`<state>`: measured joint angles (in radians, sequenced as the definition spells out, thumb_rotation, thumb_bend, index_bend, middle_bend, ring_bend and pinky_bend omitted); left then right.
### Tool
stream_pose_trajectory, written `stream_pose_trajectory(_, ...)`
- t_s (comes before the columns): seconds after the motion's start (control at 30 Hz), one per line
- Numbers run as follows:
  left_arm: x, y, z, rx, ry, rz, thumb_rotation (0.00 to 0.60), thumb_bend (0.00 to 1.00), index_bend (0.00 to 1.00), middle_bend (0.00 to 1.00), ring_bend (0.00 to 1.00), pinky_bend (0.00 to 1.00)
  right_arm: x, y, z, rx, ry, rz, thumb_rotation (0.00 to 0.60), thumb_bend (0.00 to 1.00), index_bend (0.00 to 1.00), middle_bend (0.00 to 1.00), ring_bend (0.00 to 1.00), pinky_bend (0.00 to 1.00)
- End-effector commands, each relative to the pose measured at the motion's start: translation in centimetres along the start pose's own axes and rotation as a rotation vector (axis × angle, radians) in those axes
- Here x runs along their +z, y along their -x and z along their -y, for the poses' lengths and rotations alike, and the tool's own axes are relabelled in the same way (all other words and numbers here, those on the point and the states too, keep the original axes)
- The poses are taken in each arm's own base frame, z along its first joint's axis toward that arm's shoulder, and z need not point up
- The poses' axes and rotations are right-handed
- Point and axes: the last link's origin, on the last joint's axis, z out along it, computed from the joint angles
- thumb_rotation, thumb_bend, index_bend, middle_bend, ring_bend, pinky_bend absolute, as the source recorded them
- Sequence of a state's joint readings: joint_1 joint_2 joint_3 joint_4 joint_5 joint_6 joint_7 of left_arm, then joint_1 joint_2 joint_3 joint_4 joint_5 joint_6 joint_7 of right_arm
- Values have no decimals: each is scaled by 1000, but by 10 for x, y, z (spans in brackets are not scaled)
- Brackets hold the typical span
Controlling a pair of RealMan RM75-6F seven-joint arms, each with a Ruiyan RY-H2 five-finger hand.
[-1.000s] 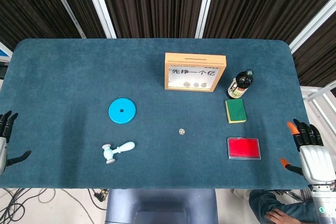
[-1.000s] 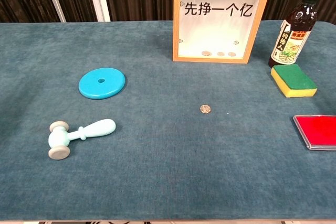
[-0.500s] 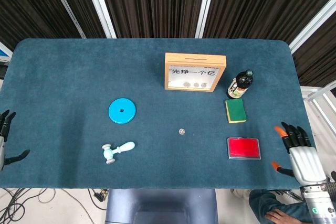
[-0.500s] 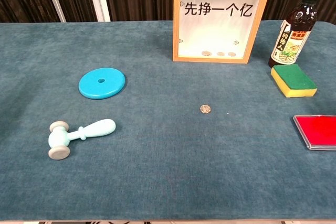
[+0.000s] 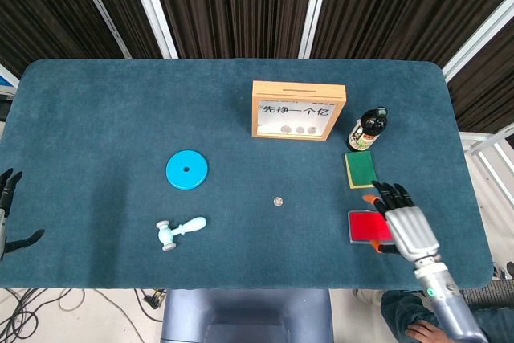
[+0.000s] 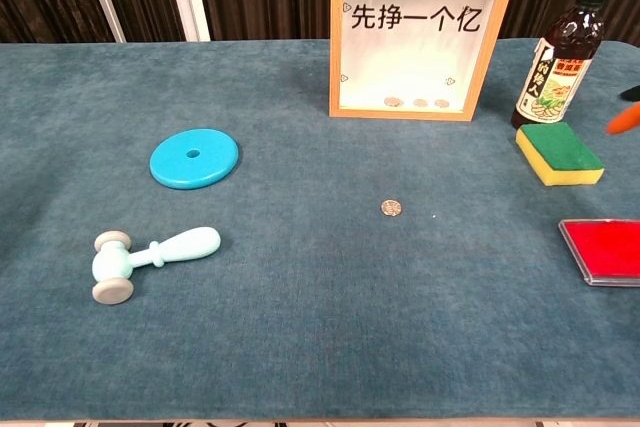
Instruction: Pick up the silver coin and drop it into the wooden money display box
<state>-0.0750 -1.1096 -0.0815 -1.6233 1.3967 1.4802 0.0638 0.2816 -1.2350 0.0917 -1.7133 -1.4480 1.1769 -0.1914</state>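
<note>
The task is barely begun: the silver coin [image 5: 278, 201] lies flat on the bench [image 5: 104, 118], untouched, out in the open well in front of the wooden money display box [image 5: 299, 109], which stands upright at the back with a slot in its top edge and a few coins already showing behind its window. The right hand [image 5: 404, 225] hovers over the red pad [image 5: 367, 226] near the bench's right front, fingers spread and holding nothing, well apart from the coin. The left hand [image 5: 8, 210] sits at the far left edge, fingers apart and empty too. Everything is left to do, as I judge it: reaching the coin, pinching it up off the cloth, carrying it to the box and dropping it through the slot.
</note>
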Motion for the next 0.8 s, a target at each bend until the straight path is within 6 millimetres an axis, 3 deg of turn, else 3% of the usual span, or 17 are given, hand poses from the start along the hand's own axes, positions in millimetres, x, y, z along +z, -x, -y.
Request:
stream_pose_trajectory(0.03, 0, -1, 1, -1, -4, -1, 600, 29, 31, 0, 0, 52, 25, 12, 16, 5, -26, 11, 600, 286, 248, 34, 0, 0)
stream_pose_trajectory(0.5, 3, 1, 2, -1, -10, 14, 600, 29, 31, 0, 0, 52, 86, 45, 62, 29, -87, 30, 600, 367, 287, 34, 0, 0)
stream_pose_trajectory(0.8, 3, 2, 2, 2, -12, 24, 600, 29, 31, 0, 0, 52, 104, 64, 83, 22, -111, 70, 600, 390, 308, 34, 0, 0)
